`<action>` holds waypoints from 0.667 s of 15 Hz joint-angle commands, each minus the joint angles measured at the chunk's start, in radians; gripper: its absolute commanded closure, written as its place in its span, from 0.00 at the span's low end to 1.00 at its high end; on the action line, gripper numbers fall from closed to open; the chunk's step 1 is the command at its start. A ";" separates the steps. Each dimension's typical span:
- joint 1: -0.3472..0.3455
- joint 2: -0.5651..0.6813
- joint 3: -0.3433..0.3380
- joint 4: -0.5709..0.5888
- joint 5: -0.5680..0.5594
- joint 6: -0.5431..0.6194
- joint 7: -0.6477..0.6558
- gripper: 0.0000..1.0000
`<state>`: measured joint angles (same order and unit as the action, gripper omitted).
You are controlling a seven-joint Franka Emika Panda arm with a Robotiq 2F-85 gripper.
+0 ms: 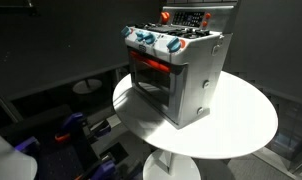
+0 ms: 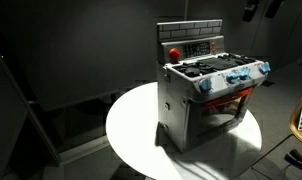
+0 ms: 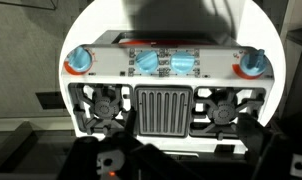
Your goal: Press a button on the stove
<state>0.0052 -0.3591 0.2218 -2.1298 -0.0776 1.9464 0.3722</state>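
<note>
Wrist view first: the camera looks straight down on the stove (image 3: 166,95). Its row of blue-and-red knobs (image 3: 161,62) runs along the top of the picture and the burners sit below that. The gripper (image 3: 181,160) comes in as dark shapes at the bottom edge. The fingers look spread apart with nothing between them, but it's murky down there, so that's a best read. The stove lies directly under the jaws, with its long side running left-right across the view. Any back-panel buttons would be down by the fingers, and I can't make them out here.

In an exterior view the stove (image 1: 181,70) sits on a round white table (image 1: 241,135), knobs facing near-left. The grey control panel (image 1: 188,17) stands up at the far edge. I can't pick out the jaws.

In an exterior view from the opposite side, the stove (image 2: 206,95) stands right of centre on the table (image 2: 131,130), and the panel (image 2: 196,47) faces the camera. A dark shape (image 2: 259,8) at the top right may be the arm, cropped. My guess is the press means dropping down at the panel end, away from the knobs.
</note>
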 commanded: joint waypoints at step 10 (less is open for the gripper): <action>-0.044 0.243 -0.116 0.133 -0.123 0.220 0.112 0.00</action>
<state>-0.0345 -0.1663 0.1229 -2.0407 -0.1600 2.1316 0.4310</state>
